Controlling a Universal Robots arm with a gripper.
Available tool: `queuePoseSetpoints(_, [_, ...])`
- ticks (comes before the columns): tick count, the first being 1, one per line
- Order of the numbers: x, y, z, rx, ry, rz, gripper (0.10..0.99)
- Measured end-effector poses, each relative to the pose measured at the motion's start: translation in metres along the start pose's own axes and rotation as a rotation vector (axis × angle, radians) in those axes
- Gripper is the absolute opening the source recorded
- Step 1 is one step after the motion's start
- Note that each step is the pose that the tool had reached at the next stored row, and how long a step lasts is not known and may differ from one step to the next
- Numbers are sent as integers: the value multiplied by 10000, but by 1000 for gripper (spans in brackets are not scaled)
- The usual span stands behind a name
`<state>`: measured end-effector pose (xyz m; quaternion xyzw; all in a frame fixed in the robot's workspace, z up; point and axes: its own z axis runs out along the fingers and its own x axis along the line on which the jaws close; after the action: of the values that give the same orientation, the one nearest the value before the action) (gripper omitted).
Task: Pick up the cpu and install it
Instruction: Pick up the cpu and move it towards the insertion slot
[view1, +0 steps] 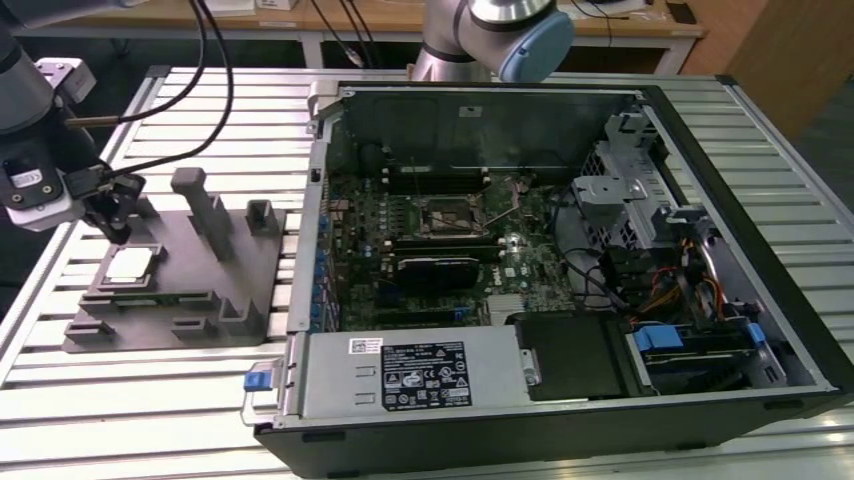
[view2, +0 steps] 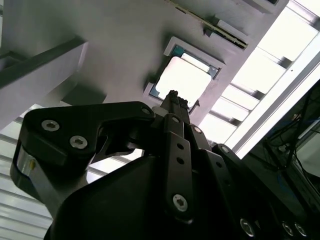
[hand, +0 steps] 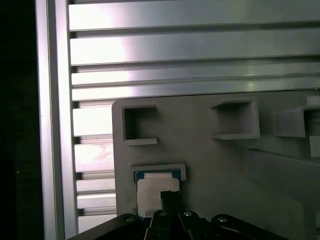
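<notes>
The end effector (view1: 118, 236) is hovering at the near-left part of the desk (view1: 134, 400), as the exterior view shows it, directly over the grey fixture (view1: 187, 272) that is lying beside the open computer case (view1: 534, 442). Its fingers are sitting drawn together into a narrow point and are gripping nothing.

The cpu (view1: 130, 265) is lying flat in a shallow square recess near the fixture's edge on the exterior view's left, with its pale metal top facing up. In both wrist views the fingertips are lining up over one edge of the cpu (view2: 186, 80), very close to it. Whether they are touching the metal or hanging just above it cannot be told. In the first wrist view the cpu (hand: 150, 186) is sitting squarely in its pocket, just beyond the end effector (hand: 170, 196).

By my reading the task is only beginning. The chip is not lifted, and all of the carrying and seating is remaining. Inside the case, the socket (view1: 441, 213) near the middle of the motherboard (view1: 523, 255) seems to be waiting without a chip, well apart from the fixture.
</notes>
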<state>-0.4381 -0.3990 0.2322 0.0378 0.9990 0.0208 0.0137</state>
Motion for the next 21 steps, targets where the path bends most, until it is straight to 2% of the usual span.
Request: queuePoseSetpoints(21, [61, -30, 243, 1, 1, 1, 106])
